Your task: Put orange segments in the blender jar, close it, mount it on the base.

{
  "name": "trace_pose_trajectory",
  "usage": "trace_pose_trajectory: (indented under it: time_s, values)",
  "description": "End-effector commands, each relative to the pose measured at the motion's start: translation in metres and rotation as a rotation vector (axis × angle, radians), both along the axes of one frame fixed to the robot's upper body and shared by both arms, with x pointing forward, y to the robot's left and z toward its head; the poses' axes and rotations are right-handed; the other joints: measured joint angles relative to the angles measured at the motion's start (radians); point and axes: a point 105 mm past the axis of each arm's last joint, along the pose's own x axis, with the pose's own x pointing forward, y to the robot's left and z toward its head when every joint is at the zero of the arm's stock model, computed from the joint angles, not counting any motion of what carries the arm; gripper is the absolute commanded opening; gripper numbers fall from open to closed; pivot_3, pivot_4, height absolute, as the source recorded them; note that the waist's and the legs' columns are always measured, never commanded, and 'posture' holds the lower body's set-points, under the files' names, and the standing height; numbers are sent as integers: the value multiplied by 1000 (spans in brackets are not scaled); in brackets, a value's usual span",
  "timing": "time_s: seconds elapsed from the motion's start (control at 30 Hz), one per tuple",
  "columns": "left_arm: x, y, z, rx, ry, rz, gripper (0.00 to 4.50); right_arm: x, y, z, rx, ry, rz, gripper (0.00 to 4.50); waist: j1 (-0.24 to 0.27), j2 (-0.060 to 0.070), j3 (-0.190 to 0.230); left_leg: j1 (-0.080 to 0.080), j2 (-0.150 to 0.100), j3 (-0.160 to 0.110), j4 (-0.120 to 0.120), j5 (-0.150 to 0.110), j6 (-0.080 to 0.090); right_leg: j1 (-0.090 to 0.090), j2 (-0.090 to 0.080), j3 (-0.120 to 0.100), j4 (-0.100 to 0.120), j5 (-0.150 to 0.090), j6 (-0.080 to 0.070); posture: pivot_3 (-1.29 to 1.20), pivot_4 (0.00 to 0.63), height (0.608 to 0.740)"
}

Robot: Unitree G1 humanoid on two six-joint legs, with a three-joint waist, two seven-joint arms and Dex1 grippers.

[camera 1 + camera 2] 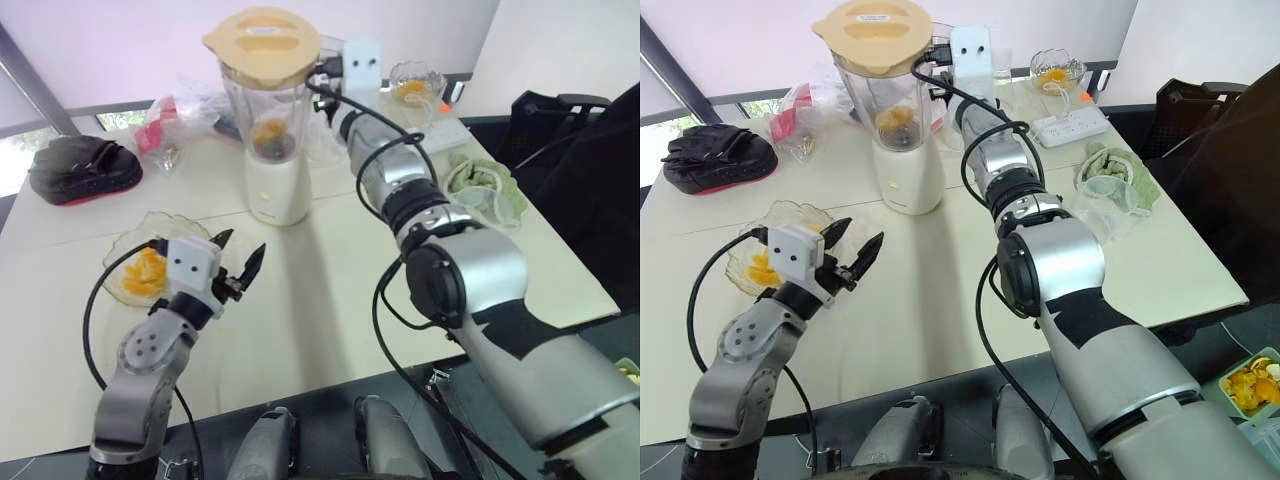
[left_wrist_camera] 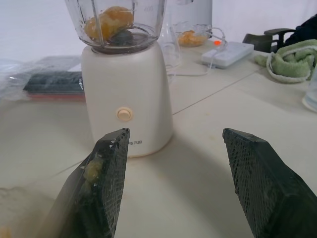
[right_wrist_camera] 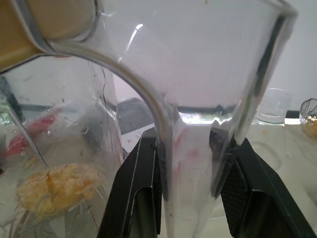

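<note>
Table (image 1: 320, 290) w/ blender base (image 1: 279, 190), glass dish (image 1: 130, 238), black pouch (image 1: 85, 168), power strip (image 1: 1072, 125) — green cloth (image 1: 487, 185) near rt edge.

How our 4 cameras sit
From the head, 2 eyes look down over the table (image 1: 330, 300); our left wrist faces the blender base (image 2: 126, 94) from nearby, our right wrist sits against the jar handle (image 3: 190, 163).
</note>
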Motion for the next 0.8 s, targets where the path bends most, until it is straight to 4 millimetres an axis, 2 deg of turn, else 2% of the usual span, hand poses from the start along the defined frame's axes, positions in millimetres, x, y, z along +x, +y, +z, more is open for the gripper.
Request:
trace_pose_trajectory:
  time_s: [0.03,0.17,0.4,0.6,0.73,0.8]
  values:
    - [-3,-4,10,0,-53,-6,3167,-2,4,12,-25,-27,7,2244,-1,0,0,0,0,0,0,0,0,0,0,0,0,0,0,0,150,740]
    - [-3,-4,8,-2,-54,0,3167,-1,3,12,-20,-25,0,4271,-1,0,0,0,0,0,0,0,0,0,0,0,0,0,0,0,150,740]
    - [0,-6,7,-6,-53,-10,3167,1,-7,9,-25,-25,-23,4271,0,0,0,0,0,0,0,0,0,0,0,0,0,0,0,0,150,740]
    - [6,-5,9,0,-57,-27,3167,4,-21,-7,-22,-7,-22,4271,0,0,0,0,0,0,0,0,0,0,0,0,0,0,0,0,150,740]
    - [9,0,14,-2,-64,-41,3167,-1,-25,-18,-24,-31,76,4271,-1,0,0,0,0,0,0,0,0,0,0,0,0,0,0,0,150,740]
    - [9,2,16,-7,-52,-59,3167,-16,-30,-19,-24,-73,179,4271,2,0,0,0,0,0,0,0,0,0,0,0,0,0,0,0,150,740]
